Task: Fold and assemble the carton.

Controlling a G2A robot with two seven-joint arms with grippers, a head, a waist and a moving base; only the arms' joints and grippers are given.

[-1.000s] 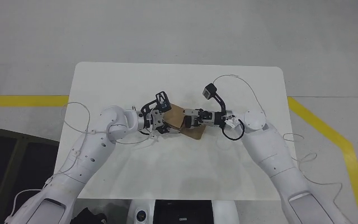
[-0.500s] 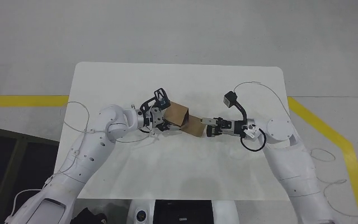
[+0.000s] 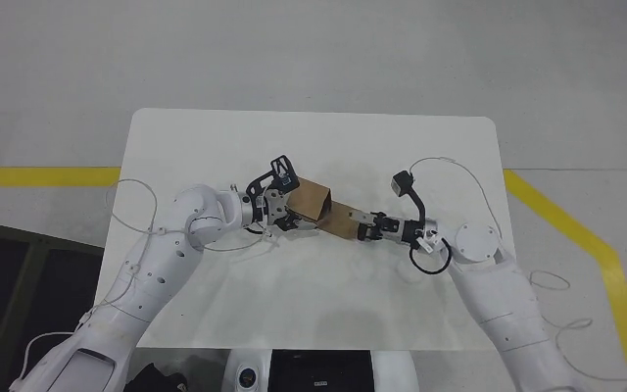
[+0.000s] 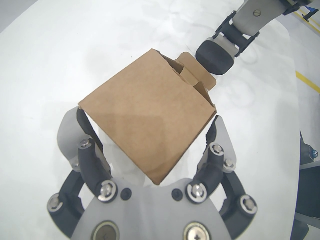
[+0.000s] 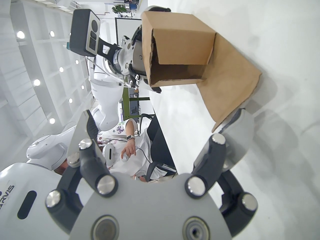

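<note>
Grey floor with a yellow line was seen around the white, round-cornered surface. The carton was held near the middle of the surface, and broad stretches of white lay between it and every edge, the narrowest toward the far side. The left pincer was pressed onto the carton, one finger on each of two opposite sides, with a corner of the box pointed back into its palm. The box's open end was turned toward the right pincer, which was spread wide: one finger was set against the edge of the long open flap, the other was well apart from it in the air. In the left wrist view a single dark pad of that pincer was seen touching a tab; its second finger was cut off there. The carton's underside was hidden, its inside was dark, and whether the flap touched the surface could not be told.
</note>
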